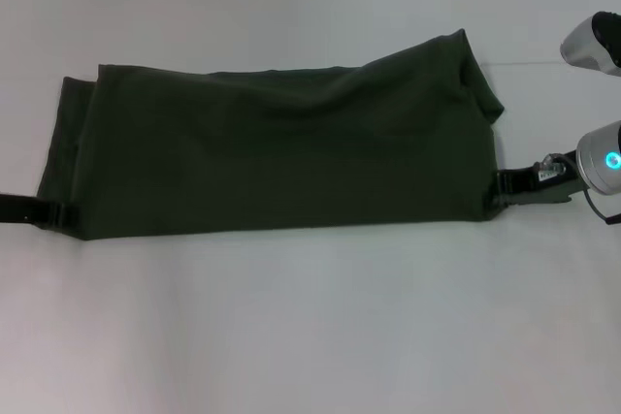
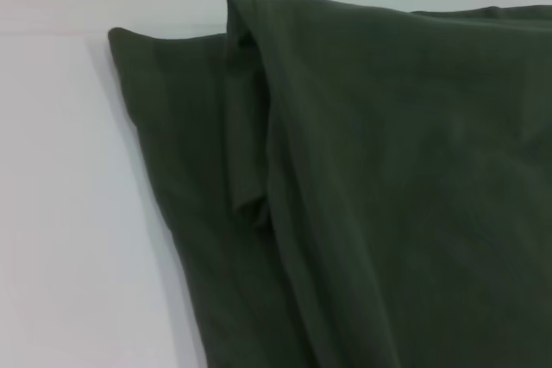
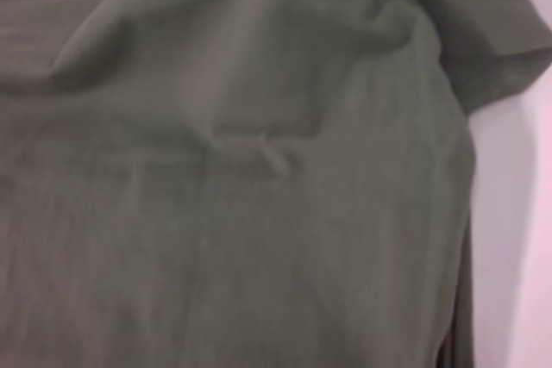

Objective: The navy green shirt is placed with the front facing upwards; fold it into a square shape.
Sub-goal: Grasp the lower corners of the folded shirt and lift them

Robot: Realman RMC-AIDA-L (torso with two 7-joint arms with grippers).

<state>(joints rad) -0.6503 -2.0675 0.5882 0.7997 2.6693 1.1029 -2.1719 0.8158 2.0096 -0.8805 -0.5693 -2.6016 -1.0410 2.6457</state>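
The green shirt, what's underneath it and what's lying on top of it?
The navy green shirt, folded into a long band, lies on the white table. Nothing lies on top. The left tool and right tool meet its near corners; anything beneath is hidden.

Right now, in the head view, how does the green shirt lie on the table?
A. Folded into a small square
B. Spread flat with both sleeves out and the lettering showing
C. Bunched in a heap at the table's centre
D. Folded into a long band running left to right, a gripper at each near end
D: the navy green shirt lies as a long band, with the left gripper and right gripper at its near corners; no lettering shows.
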